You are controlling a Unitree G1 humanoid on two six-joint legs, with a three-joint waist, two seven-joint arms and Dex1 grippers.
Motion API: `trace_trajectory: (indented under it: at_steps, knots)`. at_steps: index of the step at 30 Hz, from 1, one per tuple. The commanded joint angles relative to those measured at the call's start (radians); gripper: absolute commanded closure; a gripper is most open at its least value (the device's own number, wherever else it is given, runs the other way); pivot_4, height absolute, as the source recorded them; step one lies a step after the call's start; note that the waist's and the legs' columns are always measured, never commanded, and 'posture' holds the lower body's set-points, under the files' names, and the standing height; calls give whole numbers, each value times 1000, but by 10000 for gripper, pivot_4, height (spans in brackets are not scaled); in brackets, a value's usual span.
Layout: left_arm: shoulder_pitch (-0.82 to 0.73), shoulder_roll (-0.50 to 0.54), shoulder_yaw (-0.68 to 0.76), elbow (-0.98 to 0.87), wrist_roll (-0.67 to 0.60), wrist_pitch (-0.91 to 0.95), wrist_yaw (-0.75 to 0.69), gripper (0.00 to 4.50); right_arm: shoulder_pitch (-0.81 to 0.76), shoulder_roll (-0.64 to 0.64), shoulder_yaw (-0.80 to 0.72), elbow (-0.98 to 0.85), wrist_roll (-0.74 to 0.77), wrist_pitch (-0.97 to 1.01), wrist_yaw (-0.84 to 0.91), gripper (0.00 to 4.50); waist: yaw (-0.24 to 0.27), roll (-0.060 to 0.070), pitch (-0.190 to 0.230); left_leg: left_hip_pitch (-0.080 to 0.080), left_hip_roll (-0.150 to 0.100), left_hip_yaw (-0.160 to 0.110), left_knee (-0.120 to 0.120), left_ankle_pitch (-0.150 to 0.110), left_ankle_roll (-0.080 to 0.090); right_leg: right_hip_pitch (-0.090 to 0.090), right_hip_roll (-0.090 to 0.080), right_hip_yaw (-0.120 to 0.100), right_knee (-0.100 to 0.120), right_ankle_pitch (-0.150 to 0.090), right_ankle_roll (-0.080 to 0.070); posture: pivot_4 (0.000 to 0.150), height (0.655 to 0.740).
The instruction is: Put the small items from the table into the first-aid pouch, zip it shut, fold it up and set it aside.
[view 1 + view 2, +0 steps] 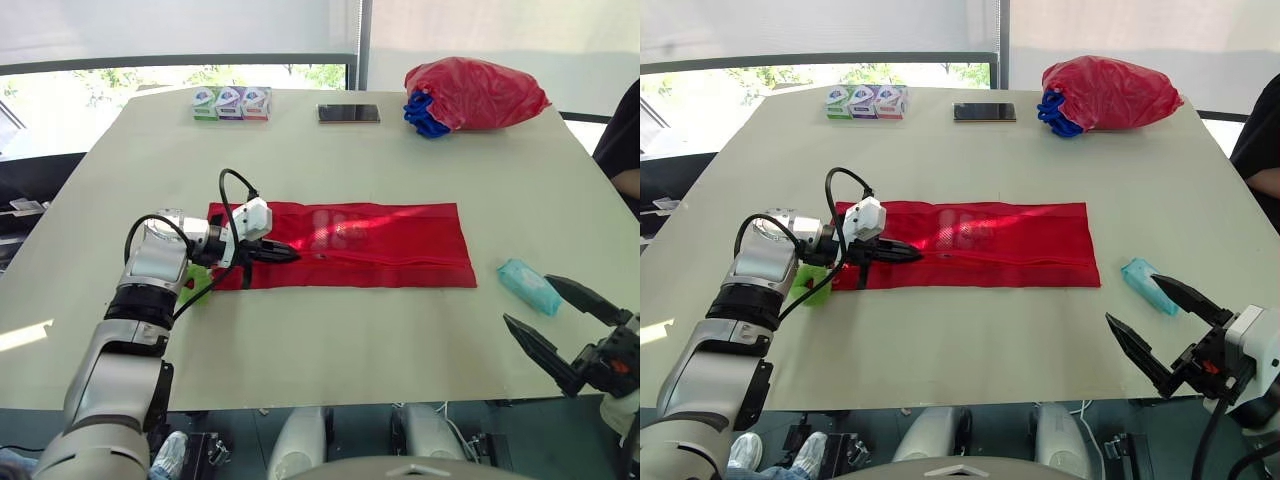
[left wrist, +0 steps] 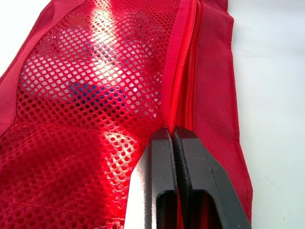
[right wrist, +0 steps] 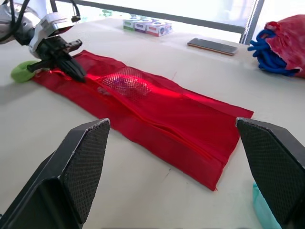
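Observation:
The red first-aid pouch [image 1: 380, 245] lies flat and unfolded across the middle of the table. Through its mesh pocket [image 2: 95, 76] some small items show, one of them blue. My left gripper [image 1: 288, 254] rests on the pouch near its left end, its fingers [image 2: 162, 157] shut on the zipper line [image 2: 183, 71]. A green item [image 1: 812, 283] lies on the table just off that end, beside my left forearm. A teal packet [image 1: 528, 285] lies to the right of the pouch. My right gripper [image 1: 1130, 298] hovers wide open just in front of that packet, holding nothing.
Three small boxes [image 1: 231, 103] and a phone [image 1: 348, 113] lie along the far edge. A red bag with blue cord [image 1: 475, 93] sits at the far right corner. A person's arm [image 1: 622, 150] shows at the right edge. Bare tabletop [image 1: 350, 340] lies in front of the pouch.

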State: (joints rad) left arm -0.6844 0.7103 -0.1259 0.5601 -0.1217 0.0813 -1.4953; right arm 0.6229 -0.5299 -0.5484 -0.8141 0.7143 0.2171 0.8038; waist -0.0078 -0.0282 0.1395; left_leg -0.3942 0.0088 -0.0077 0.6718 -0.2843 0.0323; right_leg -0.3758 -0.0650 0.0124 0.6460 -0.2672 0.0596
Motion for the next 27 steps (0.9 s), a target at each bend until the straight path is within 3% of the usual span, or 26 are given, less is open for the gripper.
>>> trace_trajectory:
  at_steps: [1,6,8,12,15,21,27]
  knots:
    - [-9,31,10,-31,-28,14,-50,29650,-1,-30,-20,-15,16,-24,39,0,-1,0,0,0,0,0,0,0,0,0,0,0,0,0,0,1500,7400]
    - [-71,38,29,-10,-60,11,-101,8323,-8,-66,-40,-6,43,4,42,0,7,0,0,0,0,0,0,0,0,0,0,0,0,0,0,1500,7400]
    - [-68,52,8,-88,-139,63,-116,1110,-3,-70,-48,-3,50,6,41,0,8,0,0,0,0,0,1,0,0,0,0,0,0,0,0,1500,7400]
    - [-57,-16,4,-223,-177,129,-62,201,0,-64,-60,-6,65,11,25,0,13,0,0,0,1,0,1,0,0,0,-1,0,0,0,0,1500,7400]
    - [-59,-155,-61,-273,-105,85,104,201,-4,-62,-55,-15,65,18,4,0,23,1,0,0,0,0,2,0,0,1,-1,0,0,0,0,1500,7400]
    - [-88,-391,-130,-200,-7,33,329,201,-12,-60,-57,-23,57,16,-25,0,19,0,0,-2,-3,-1,3,0,0,1,0,1,-1,0,0,1500,7400]
    - [-137,-491,-193,-52,91,-38,422,201,-7,-47,-57,-32,42,2,-49,0,19,1,0,-1,-3,0,3,0,0,1,0,2,0,0,0,1500,7400]
